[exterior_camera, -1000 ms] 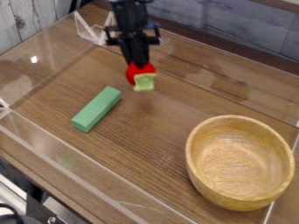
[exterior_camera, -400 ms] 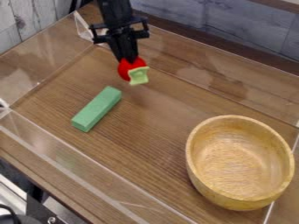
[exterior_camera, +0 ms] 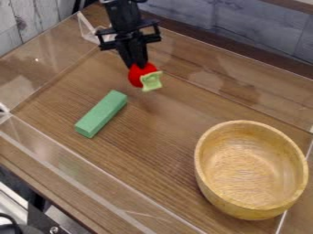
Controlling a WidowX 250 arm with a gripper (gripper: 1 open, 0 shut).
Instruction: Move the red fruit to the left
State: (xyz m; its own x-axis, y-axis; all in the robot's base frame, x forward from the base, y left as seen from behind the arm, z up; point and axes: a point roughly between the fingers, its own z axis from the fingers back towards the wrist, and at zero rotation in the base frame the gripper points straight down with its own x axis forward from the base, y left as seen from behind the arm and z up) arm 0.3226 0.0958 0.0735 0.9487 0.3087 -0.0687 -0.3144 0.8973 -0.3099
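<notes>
Camera view from above one long side: a wooden desk point(exterior_camera: 184, 101) ringed by a low clear wall, with grey planks behind it. A black arm comes down near the far edge, left of centre, and its hand point(exterior_camera: 137, 64) points steeply down. The jaws are closed almost fully on the red fruit point(exterior_camera: 145, 77), gripping it at its top. The fruit is a small glossy red strawberry with a pale green leafy cap; the cap faces the near right and the red body sits under the fingertips. Whether the fruit rests on the desk or hangs just above it cannot be told from this angle. It is in the far left part of the desk, nearer the far edge than the near one.

A flat green block point(exterior_camera: 102, 113) lies on the desk toward the near left of the fruit, near it but apart, with its long side running diagonally from the near left to the far right. A round wooden bowl point(exterior_camera: 210, 146) sits at the near right corner, well apart from both fruit and block.
</notes>
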